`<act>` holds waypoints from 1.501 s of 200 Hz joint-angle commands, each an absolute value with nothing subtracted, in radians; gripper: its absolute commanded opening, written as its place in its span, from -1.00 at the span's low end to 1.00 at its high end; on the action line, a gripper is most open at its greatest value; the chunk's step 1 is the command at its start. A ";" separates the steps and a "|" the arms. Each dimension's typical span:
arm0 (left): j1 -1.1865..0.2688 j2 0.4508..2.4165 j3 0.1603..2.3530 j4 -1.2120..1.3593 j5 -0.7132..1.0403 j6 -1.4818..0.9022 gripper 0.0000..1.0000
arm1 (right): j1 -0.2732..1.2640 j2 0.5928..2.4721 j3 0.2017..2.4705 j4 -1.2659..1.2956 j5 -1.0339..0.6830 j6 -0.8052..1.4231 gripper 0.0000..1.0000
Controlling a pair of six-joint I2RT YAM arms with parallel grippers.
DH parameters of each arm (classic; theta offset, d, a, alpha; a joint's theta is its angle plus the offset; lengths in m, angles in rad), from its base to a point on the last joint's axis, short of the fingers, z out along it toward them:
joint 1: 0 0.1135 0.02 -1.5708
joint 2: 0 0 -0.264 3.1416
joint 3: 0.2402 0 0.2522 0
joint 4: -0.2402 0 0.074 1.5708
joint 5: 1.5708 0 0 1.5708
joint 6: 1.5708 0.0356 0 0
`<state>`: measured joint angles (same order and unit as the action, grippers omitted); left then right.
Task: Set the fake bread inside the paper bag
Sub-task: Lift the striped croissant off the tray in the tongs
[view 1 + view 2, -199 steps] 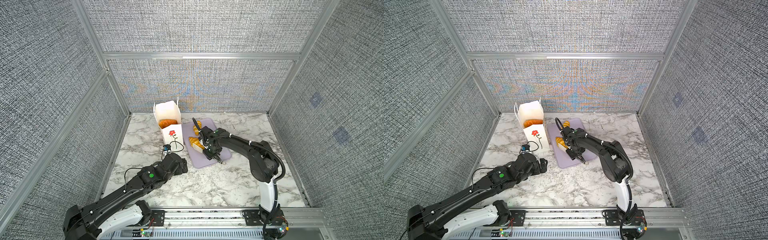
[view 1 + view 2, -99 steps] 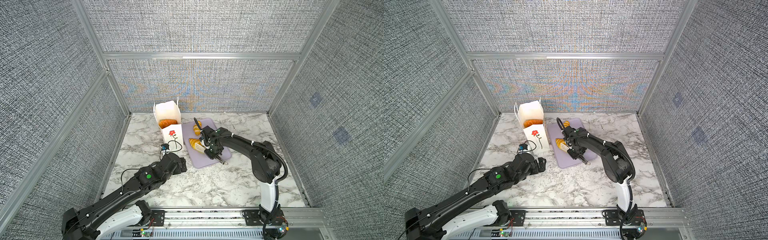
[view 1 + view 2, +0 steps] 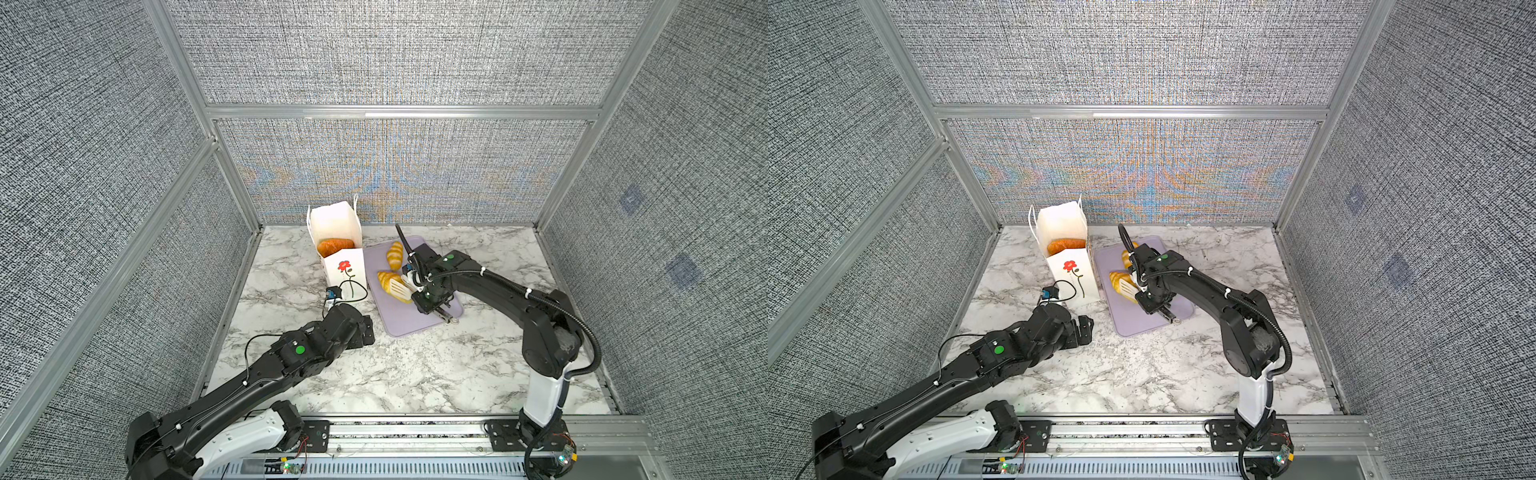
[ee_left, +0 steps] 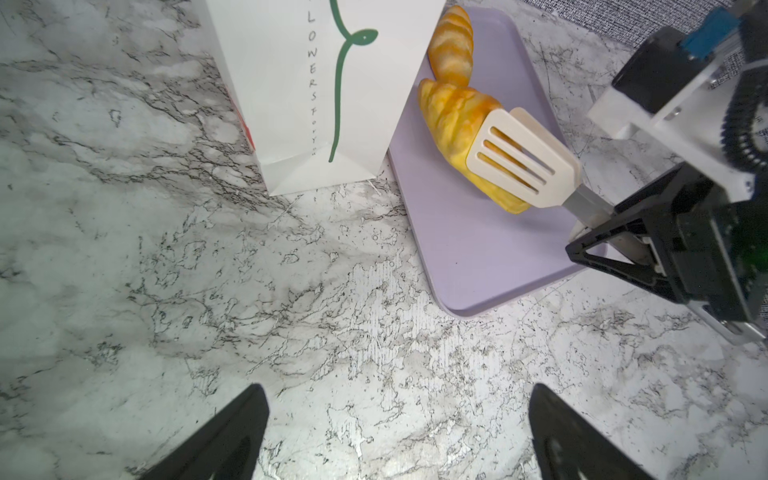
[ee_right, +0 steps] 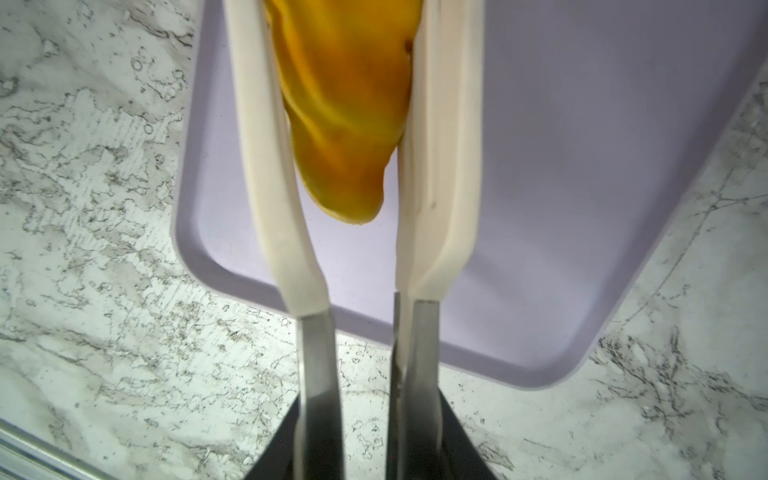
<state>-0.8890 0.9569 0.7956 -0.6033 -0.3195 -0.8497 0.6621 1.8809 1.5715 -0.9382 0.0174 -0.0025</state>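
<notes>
The white paper bag (image 3: 341, 272) with the red flower stands upright at the back, and one orange-brown bread (image 3: 336, 246) lies in its open top. Two golden croissants lie on the lilac tray (image 3: 415, 322). My right gripper (image 3: 432, 299) is shut on white slotted tongs (image 4: 523, 158), whose blades squeeze the nearer croissant (image 5: 345, 104) from both sides. The farther croissant (image 3: 395, 254) lies free behind it. My left gripper (image 4: 395, 399) is open over bare marble in front of the bag, holding nothing.
The tray (image 3: 1142, 322) sits right beside the bag (image 3: 1071, 270), almost touching it. Grey fabric walls with metal frames close in the marble table on three sides. A metal rail runs along the front edge.
The tongs' blades have closed onto the nearer croissant as my right gripper narrowed. The left arm has drawn back slightly from the bag.
</notes>
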 commanded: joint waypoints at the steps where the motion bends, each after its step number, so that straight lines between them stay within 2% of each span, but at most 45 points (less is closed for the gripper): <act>1: -0.890 0.968 0.810 -0.544 -0.308 -0.810 0.99 | 0.661 1.848 1.561 -0.936 -0.009 0.019 -0.31; 116: -0.890 0.955 0.832 -0.487 -0.314 -0.748 0.99 | 0.673 1.715 1.576 -0.948 -0.057 0.061 -0.31; 300: -0.885 0.903 0.981 -0.642 -0.464 -0.705 0.99 | 0.681 1.666 1.869 -0.984 -0.062 0.043 -0.31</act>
<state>-0.8875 0.9051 0.9623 -0.6144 -0.4278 -0.7288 0.6819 1.6718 1.8278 -0.9993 -0.0624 0.0570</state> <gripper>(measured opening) 0.994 0.348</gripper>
